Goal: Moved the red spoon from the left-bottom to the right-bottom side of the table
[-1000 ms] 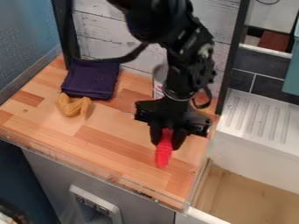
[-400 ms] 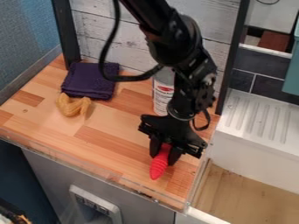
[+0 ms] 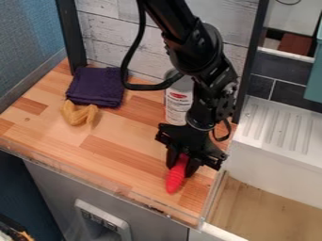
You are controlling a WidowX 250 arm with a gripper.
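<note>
Looking down at a slant through the camera view, we see the black arm [image 3: 211, 61] come in from the top edge and bend down over the right part of the wooden table [image 3: 113, 155]. At its end we see the gripper [image 3: 181, 170] pointing down, its two fingers closed in from either side on the red spoon [image 3: 175, 180]. We find the spoon near the front right corner of the table, one end up between the fingers and the ridged, tapering red end sticking out toward the front edge. We cannot tell whether that end touches the wood.

Behind the gripper we see a can [image 3: 178, 104] standing upright near the back wall [image 3: 107, 33], partly hidden by the arm. At the back left of the table we have a folded dark purple cloth [image 3: 96, 86], with a curved yellow-brown thing [image 3: 78, 114] just in front of it. To the right of the table we see a white ridged drainboard [image 3: 270, 129], and in front of it an open basin [image 3: 258, 209] with a tan bottom.
</note>
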